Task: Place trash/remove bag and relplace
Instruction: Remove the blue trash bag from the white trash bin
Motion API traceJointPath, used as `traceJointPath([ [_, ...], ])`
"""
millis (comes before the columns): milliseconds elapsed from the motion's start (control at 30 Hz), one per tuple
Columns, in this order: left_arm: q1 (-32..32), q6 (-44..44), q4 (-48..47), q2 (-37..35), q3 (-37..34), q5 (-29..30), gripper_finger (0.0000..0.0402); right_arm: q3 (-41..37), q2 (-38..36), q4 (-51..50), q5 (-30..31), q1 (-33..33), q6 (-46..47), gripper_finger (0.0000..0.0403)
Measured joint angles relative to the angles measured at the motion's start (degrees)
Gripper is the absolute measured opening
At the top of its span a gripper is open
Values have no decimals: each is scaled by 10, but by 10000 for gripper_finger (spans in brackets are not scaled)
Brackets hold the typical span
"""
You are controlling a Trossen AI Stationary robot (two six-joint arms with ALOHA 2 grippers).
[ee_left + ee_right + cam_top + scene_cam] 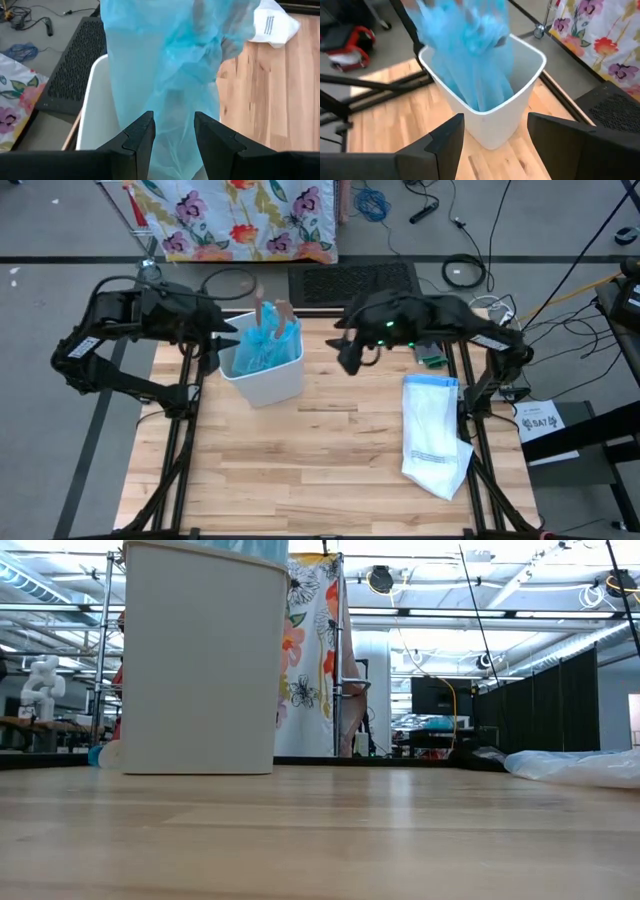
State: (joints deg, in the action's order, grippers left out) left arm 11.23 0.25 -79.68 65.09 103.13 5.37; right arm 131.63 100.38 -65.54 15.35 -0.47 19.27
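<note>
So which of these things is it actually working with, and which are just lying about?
Part of the job:
- light-blue bag, bunched up in the bin
- white bin
- white replacement bag, flat on the table
- left claw, next to the blue bag
- right claw, open, facing the bin

Just lying about:
- floral cloth
- cables on the floor
- black grille
</note>
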Motion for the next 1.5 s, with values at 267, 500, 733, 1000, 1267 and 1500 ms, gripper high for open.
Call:
traceJointPath([
  [267,0,-15,58,-46,-85,0,144,0,68,47,0,-23,-50,210],
  [500,0,-3,102,-42,-108,13,144,0,119,131,-26,-66,-105,210],
  [733,1,33,194,-25,-108,33,144,0,173,289,-126,-87,-154,210],
  [1000,1,32,243,-24,-108,9,144,-1,228,465,-226,-93,-164,210],
  [1267,1,16,251,-30,-79,-4,143,-1,255,642,-278,-92,-109,60],
  [1500,0,0,239,-30,-6,-9,143,0,250,630,-273,-95,-97,2],
])
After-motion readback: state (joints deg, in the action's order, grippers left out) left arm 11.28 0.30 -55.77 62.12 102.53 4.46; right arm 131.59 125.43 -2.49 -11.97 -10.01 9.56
